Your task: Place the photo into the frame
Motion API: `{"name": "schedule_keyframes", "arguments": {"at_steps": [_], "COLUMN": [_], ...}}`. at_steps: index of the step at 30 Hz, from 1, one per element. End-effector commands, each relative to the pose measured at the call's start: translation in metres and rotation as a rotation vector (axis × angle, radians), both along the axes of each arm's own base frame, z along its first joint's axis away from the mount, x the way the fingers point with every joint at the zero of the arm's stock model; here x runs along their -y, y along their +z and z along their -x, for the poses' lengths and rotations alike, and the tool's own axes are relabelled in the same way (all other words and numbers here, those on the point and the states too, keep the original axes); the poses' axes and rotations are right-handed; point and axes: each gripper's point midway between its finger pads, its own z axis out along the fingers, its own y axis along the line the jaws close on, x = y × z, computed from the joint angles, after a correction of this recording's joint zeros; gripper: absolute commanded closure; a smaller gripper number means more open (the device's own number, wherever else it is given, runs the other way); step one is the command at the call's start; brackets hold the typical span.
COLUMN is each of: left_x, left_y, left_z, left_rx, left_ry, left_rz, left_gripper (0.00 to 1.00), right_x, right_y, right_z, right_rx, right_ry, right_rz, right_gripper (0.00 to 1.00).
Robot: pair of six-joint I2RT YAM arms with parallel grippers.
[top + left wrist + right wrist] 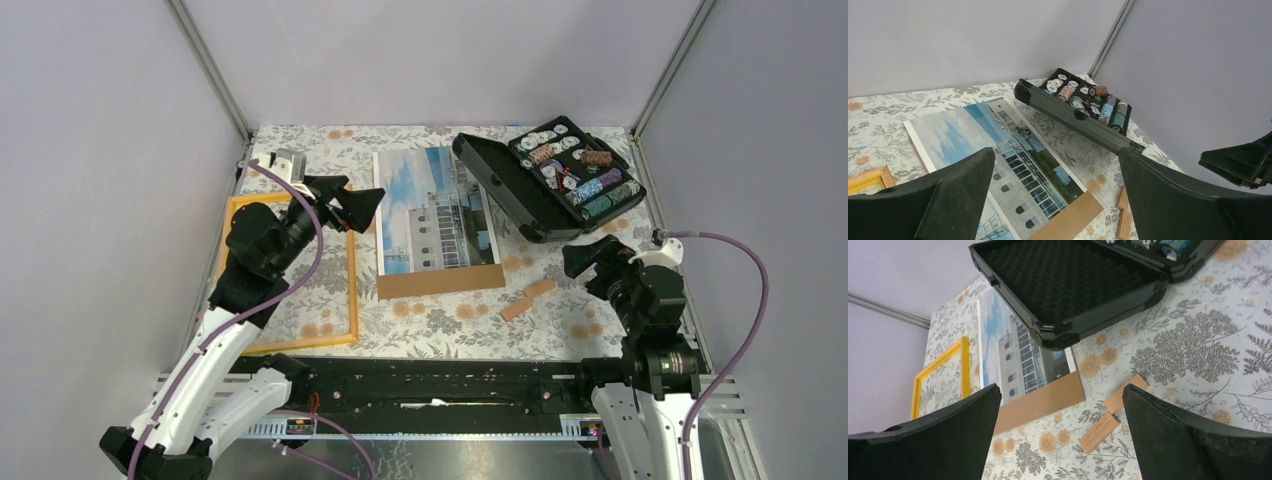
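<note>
Occlusions and cut-offs, all three views.

From above, the left arm (265,240) covers the frame's (352,290) far right corner and part of its far rail. The case (500,185) lid overlaps the photo's (430,210) far right part. The board (440,282) under the photo shows only as a near strip. Markings on the chips (585,175) and print on the blocks (528,298) are too small to read. The left wrist view crops the frame to one corner. The right wrist view crops the chips at its top edge.

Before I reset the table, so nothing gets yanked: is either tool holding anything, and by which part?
Nothing is held. The left tool hangs open between the frame and the photo; the right tool is open and empty too.
</note>
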Motion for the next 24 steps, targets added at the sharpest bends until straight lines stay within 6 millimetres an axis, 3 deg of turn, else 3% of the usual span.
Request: {"name": "schedule_keyframes", "arguments": {"at_steps": [1, 7, 10, 15, 18, 20, 24], "left_x": [0.002, 0.003, 0.004, 0.006, 0.010, 0.014, 0.022], "left_y": [0.017, 0.016, 0.015, 0.012, 0.007, 0.001, -0.012], "left_z": [0.004, 0.004, 0.004, 0.003, 0.000, -0.002, -0.009], "left_rx": [0.048, 0.045, 0.040, 0.024, -0.004, -0.030, -0.087], "left_ry": [-0.009, -0.016, -0.018, -0.022, -0.030, -0.044, -0.060], "left_rz": [0.029, 0.032, 0.032, 0.040, 0.049, 0.054, 0.060], "left_gripper": [0.01, 0.01, 0.01, 0.01, 0.01, 0.01, 0.01], "right_x": [-0.005, -0.066, -0.084, -0.093, -0.096, -0.097, -0.097], "right_y": [-0.018, -0.048, -0.067, -0.108, -0.121, -0.126, -0.134], "right_z": [-0.007, -0.019, -0.021, -0.025, -0.030, -0.033, -0.040], "right_rx": [-0.058, -0.138, -0.191, -0.315, -0.330, -0.323, -0.313], "right_ry": [0.009, 0.319, 0.406, 0.445, 0.453, 0.445, 0.419], "right_rz": [-0.034, -0.224, -0.310, -0.354, -0.379, -0.394, -0.414], "right_gripper": [0.00, 0.00, 0.00, 0.00, 0.01, 0.07, 0.29]}}
